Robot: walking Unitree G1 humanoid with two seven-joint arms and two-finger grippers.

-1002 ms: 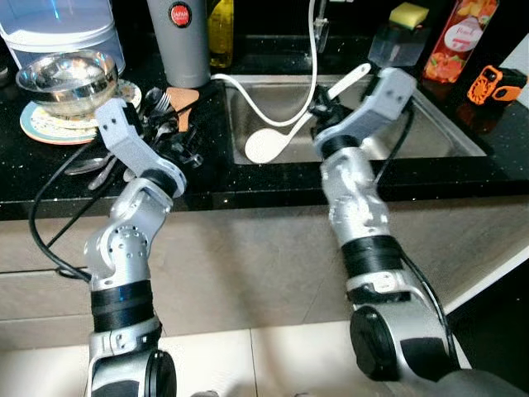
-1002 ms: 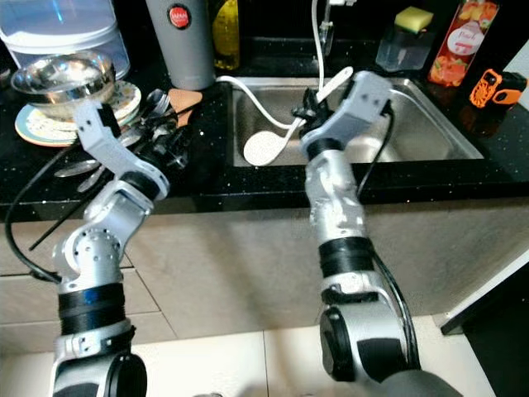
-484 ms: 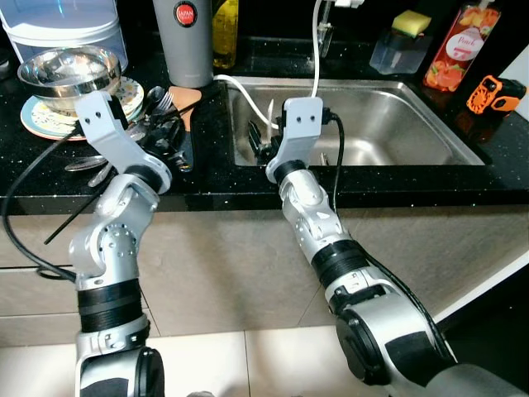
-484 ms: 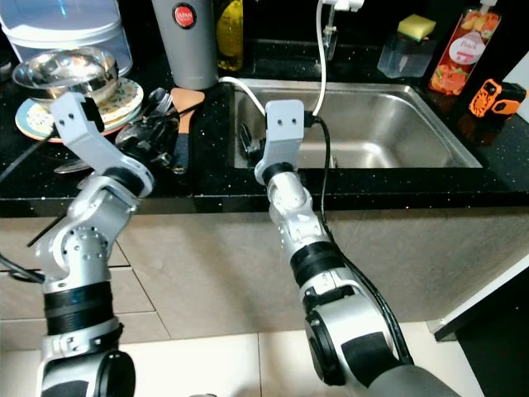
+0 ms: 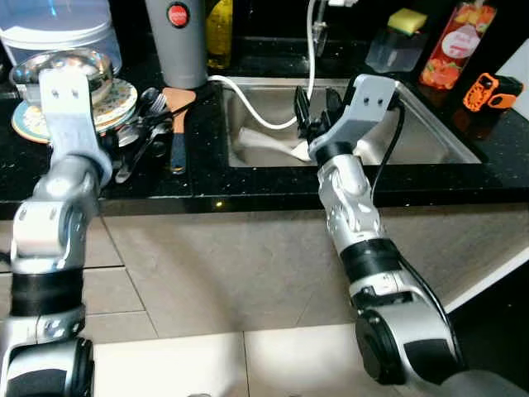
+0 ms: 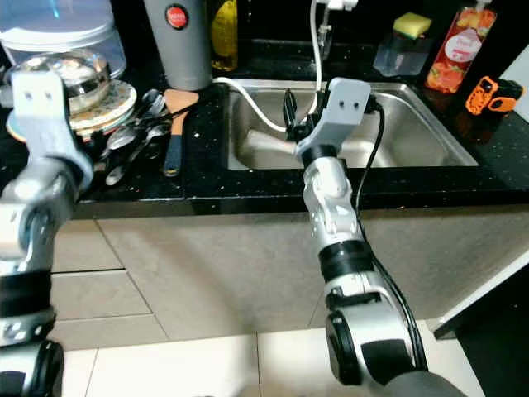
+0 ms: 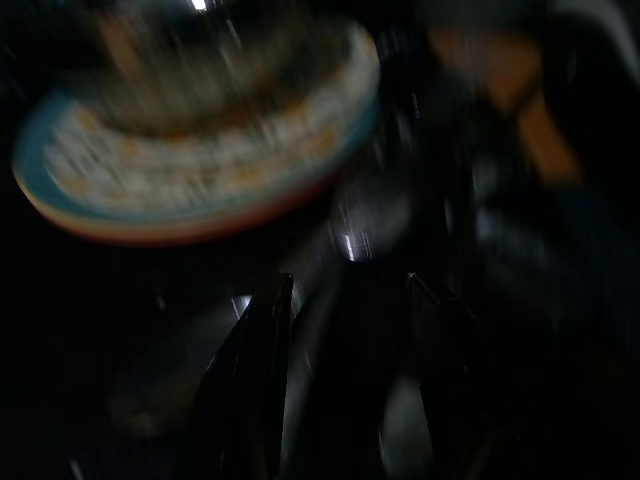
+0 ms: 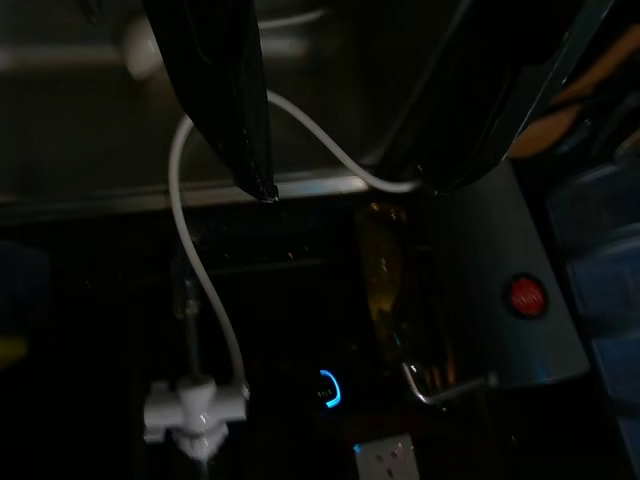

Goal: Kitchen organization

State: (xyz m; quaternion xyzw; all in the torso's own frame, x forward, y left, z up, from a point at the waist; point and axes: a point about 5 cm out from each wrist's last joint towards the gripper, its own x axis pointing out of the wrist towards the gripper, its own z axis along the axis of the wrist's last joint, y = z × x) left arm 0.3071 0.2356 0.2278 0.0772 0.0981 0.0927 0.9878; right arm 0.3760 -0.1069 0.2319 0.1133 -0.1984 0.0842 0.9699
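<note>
steel sink [image 5: 430,132] holds white spoon [image 5: 269,142]; right gripper [image 5: 312,107] spread above, left gripper [image 7: 345,300] spread near cutlery [image 5: 136,136].

This is looking like a home kitchen. A steel sink [image 5: 413,124] is sitting in a black speckled countertop [image 5: 207,178], with a sponge [image 5: 408,18] and a soap bottle [image 5: 447,43] standing behind it. Cutlery [image 5: 140,132], a patterned plate [image 5: 116,99] and a steel bowl [image 5: 95,66] are lying beside the sink.

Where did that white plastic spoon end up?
The white plastic spoon lies inside the steel sink, toward its left end, just beside the right claw.
</note>
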